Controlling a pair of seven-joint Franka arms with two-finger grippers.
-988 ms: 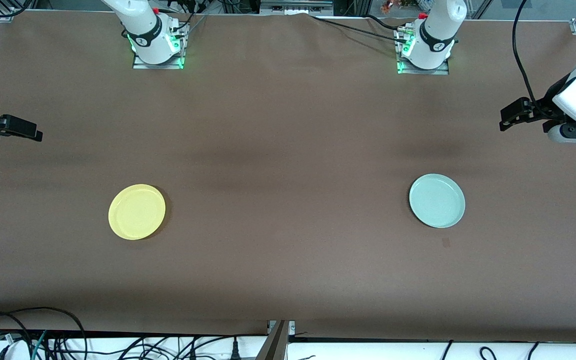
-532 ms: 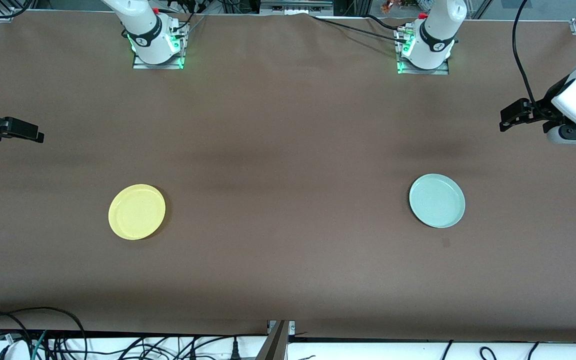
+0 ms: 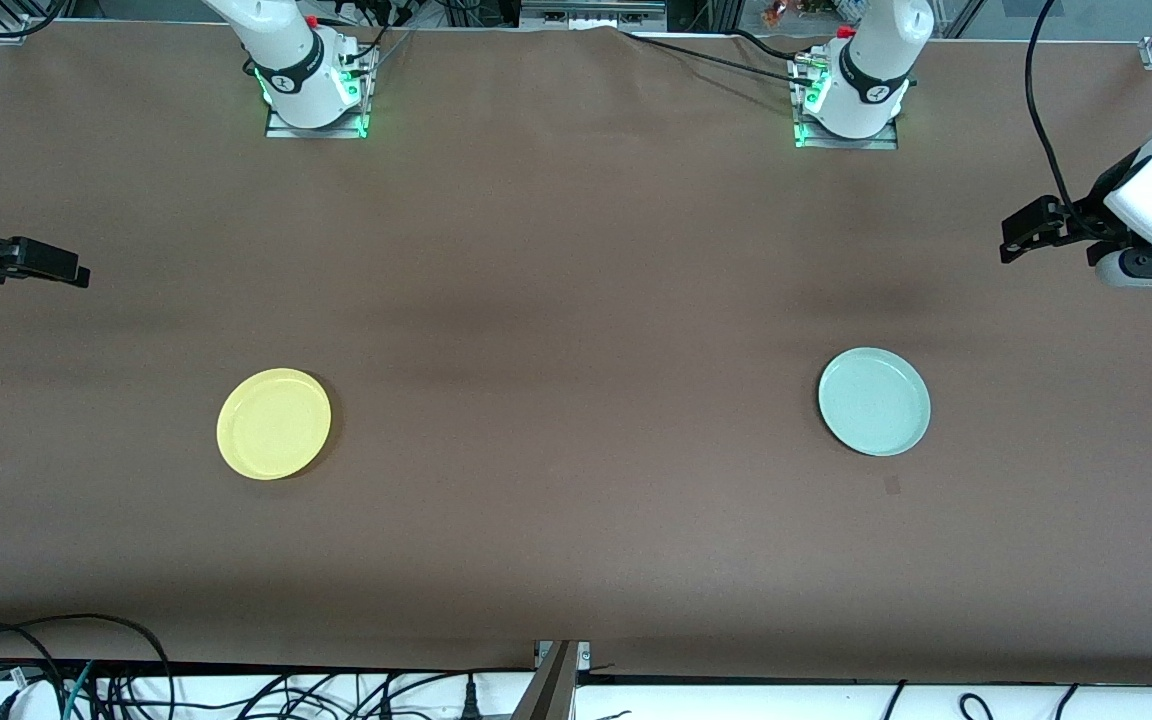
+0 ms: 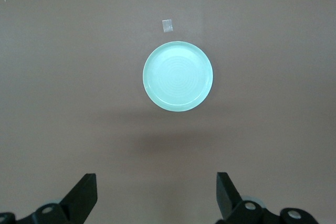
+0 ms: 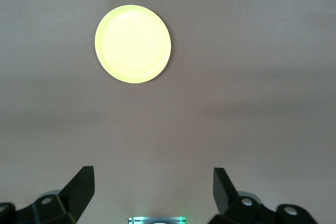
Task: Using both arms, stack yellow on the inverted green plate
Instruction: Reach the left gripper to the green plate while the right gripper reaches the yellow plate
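The yellow plate (image 3: 274, 423) (image 5: 133, 43) lies rim up on the brown table toward the right arm's end. The pale green plate (image 3: 874, 401) (image 4: 178, 76) lies rim up toward the left arm's end. My left gripper (image 3: 1018, 239) (image 4: 157, 190) hangs high over the table's edge at the left arm's end, open and empty, well away from the green plate. My right gripper (image 3: 71, 270) (image 5: 153, 186) hangs high over the table's edge at the right arm's end, open and empty, well away from the yellow plate.
A small square mark (image 3: 892, 486) (image 4: 167, 25) lies on the table just nearer to the front camera than the green plate. The arms' bases (image 3: 316, 95) (image 3: 848, 105) stand along the table's back edge. Cables (image 3: 136, 685) run along the front edge.
The right gripper has drifted slightly down in the front view. The left gripper and both plates have hardly moved.
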